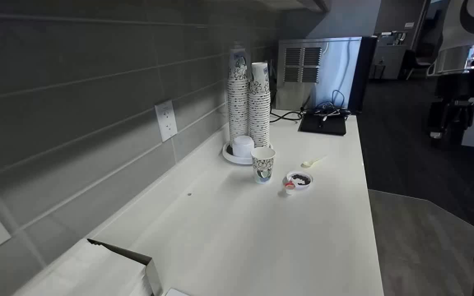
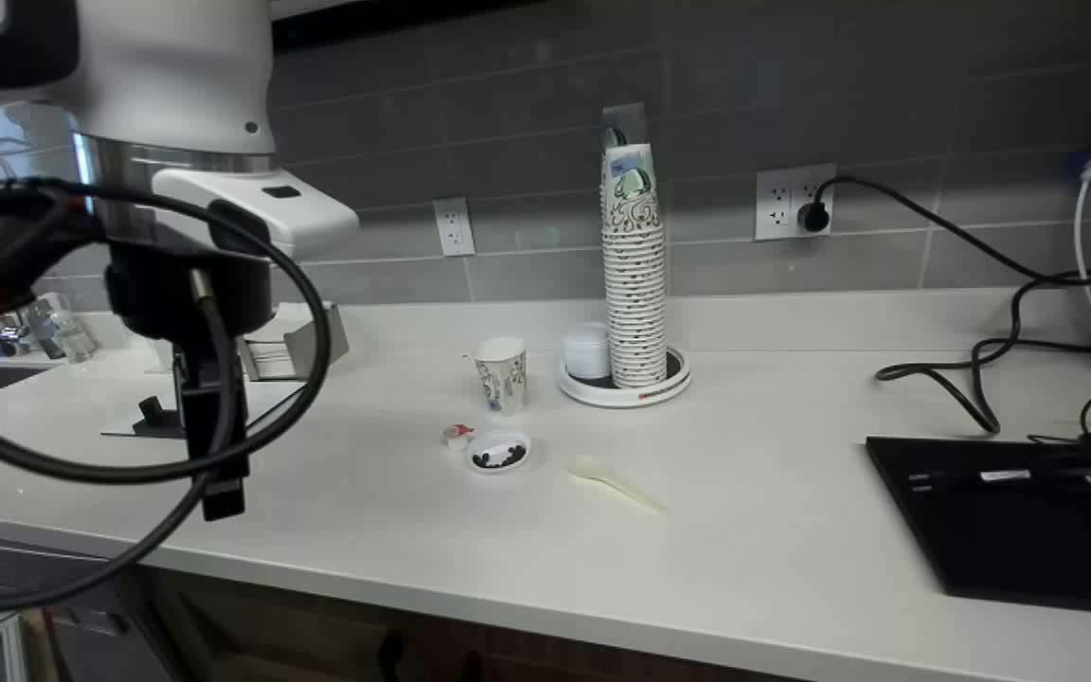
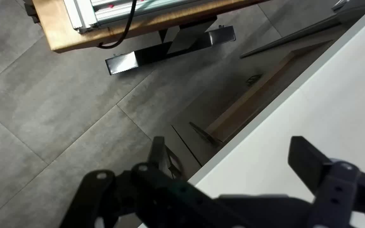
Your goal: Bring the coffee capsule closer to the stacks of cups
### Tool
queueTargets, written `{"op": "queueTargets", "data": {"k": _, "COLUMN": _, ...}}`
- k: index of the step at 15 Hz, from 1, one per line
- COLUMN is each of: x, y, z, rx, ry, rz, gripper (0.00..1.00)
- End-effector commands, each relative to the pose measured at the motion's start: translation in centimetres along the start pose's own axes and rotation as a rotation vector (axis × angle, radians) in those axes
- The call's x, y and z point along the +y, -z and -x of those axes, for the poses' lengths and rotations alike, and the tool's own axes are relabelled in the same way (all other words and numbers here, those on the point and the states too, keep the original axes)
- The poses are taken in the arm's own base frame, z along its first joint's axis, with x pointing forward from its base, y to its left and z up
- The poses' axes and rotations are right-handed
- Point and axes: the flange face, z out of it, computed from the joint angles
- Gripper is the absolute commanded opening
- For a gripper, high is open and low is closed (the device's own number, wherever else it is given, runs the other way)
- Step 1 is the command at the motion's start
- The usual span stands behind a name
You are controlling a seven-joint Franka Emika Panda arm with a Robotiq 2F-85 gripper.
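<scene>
The coffee capsule (image 1: 289, 188) looks like a tiny pale cup with a red top; in both exterior views (image 2: 457, 435) it stands on the white counter against a shallow white dish (image 1: 299, 179) of dark bits. Tall stacks of white patterned cups (image 1: 259, 113) stand farther back by the wall; in an exterior view (image 2: 636, 294) the front stack mostly hides the other. My gripper (image 3: 233, 155) is open and empty, fingers wide apart. It hangs over the counter's front edge, well away from the capsule (image 2: 214, 474). Capsule and stacks are out of the wrist view.
A single patterned cup (image 1: 263, 165) stands between capsule and stacks. White lids (image 1: 243, 146) share the stacks' round tray (image 2: 626, 396). A pale spoon (image 2: 617, 483) lies near the dish. A napkin box (image 2: 323, 333), black flat device (image 2: 1010, 530) and cables (image 2: 976, 379) are also on the counter.
</scene>
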Motion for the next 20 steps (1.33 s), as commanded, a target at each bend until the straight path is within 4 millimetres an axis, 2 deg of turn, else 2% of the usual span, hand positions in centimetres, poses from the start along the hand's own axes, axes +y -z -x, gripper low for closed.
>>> {"op": "queueTargets", "data": {"k": 1, "x": 0.0, "y": 0.1, "z": 0.0, "rx": -0.001, "ry": 0.0, "rz": 0.0, "gripper": 1.0}}
{"op": "queueTargets", "data": {"k": 8, "x": 0.0, "y": 0.1, "z": 0.0, "rx": -0.001, "ry": 0.0, "rz": 0.0, "gripper": 1.0}}
{"op": "queueTargets", "data": {"k": 11, "x": -4.4, "y": -1.5, "z": -3.4, "rx": -0.036, "ry": -0.164, "rz": -0.023, "gripper": 1.0}}
{"op": "queueTargets", "data": {"k": 12, "x": -6.7, "y": -2.3, "z": -4.8, "rx": -0.009, "ry": -0.225, "rz": -0.015, "gripper": 1.0}}
{"op": "queueTargets", "data": {"k": 16, "x": -13.2, "y": -4.7, "z": -11.0, "rx": 0.146, "ry": -0.372, "rz": 0.055, "gripper": 1.0}}
{"op": "queueTargets", "data": {"k": 17, "x": -14.3, "y": -5.3, "z": -12.7, "rx": 0.177, "ry": -0.336, "rz": 0.106, "gripper": 1.0}}
{"op": "queueTargets", "data": {"k": 18, "x": -14.8, "y": -5.8, "z": -13.7, "rx": 0.087, "ry": -0.248, "rz": 0.135, "gripper": 1.0}}
{"op": "queueTargets", "data": {"k": 20, "x": -15.5, "y": -6.7, "z": -16.5, "rx": 0.045, "ry": -0.132, "rz": 0.131, "gripper": 1.0}}
